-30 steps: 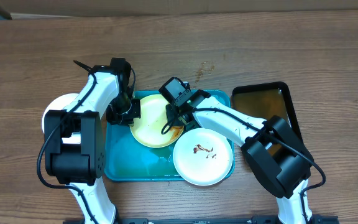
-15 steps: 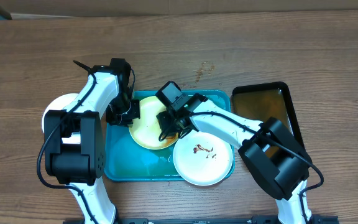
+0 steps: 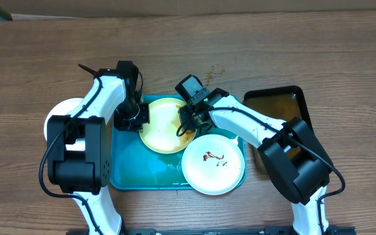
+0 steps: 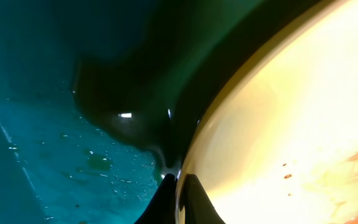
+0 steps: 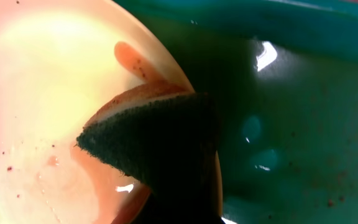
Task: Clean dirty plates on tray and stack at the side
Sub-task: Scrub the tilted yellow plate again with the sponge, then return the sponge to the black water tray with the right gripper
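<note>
The pale yellow-green plate (image 3: 162, 127) lies in the back of the teal tray (image 3: 129, 170), with brown smears near its right edge. My left gripper (image 3: 138, 118) is shut on the plate's left rim; the left wrist view shows its fingers (image 4: 166, 202) pinching that rim (image 4: 278, 124). My right gripper (image 3: 187, 124) is shut on a dark green sponge (image 5: 160, 143), pressed on the plate's right edge (image 5: 42, 93). A white plate (image 3: 213, 164) with a brown squiggle sits at the tray's front right. Another white plate (image 3: 56, 116) lies on the table left of the tray, partly under my left arm.
A black tray of brownish water (image 3: 281, 111) stands to the right of the teal tray. Small brown spots (image 3: 213, 72) mark the wooden table behind it. The teal tray floor (image 4: 36, 155) is wet with droplets.
My right gripper moved the sponge only a little on the yellow-green plate, staying near its right edge. The left gripper has stayed on the rim.
</note>
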### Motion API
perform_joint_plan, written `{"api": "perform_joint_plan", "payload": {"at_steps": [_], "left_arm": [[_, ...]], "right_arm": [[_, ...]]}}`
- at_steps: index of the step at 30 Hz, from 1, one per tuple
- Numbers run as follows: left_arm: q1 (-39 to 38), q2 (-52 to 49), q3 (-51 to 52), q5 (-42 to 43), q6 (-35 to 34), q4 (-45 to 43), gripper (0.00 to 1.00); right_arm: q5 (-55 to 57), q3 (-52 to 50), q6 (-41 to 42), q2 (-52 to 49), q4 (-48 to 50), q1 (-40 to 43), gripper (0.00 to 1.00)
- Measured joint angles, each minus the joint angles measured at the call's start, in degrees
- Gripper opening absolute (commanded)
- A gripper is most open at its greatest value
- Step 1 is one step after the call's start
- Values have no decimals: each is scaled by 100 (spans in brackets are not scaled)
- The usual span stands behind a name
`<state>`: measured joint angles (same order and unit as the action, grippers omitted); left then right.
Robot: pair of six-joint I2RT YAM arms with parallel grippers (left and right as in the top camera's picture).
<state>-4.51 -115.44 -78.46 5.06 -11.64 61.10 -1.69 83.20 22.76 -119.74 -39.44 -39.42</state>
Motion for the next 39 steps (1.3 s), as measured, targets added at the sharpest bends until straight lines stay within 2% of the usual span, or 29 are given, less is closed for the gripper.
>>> {"api": "perform_joint_plan", "payload": {"at_steps": [10, 16, 21, 31, 39], "left_arm": [[9, 0, 7, -151, 0, 66, 4], [15, 0, 7, -195, 0, 68, 4], [31, 0, 7, -179, 0, 70, 4], [92, 229, 15, -269, -4, 39, 4], [92, 1344, 22, -839, -15, 46, 4]], "right_arm": [[-1482, -2, 118, -2, -70, -164, 5], [-1810, -2, 44, -2, -7, -525, 4], [-1836, -2, -188, -2, -79, -468, 4], [-1644, 212, -409, 422, -525, 721, 4], [-1386, 391, -481, 1377, -1373, 1788, 4]]}}
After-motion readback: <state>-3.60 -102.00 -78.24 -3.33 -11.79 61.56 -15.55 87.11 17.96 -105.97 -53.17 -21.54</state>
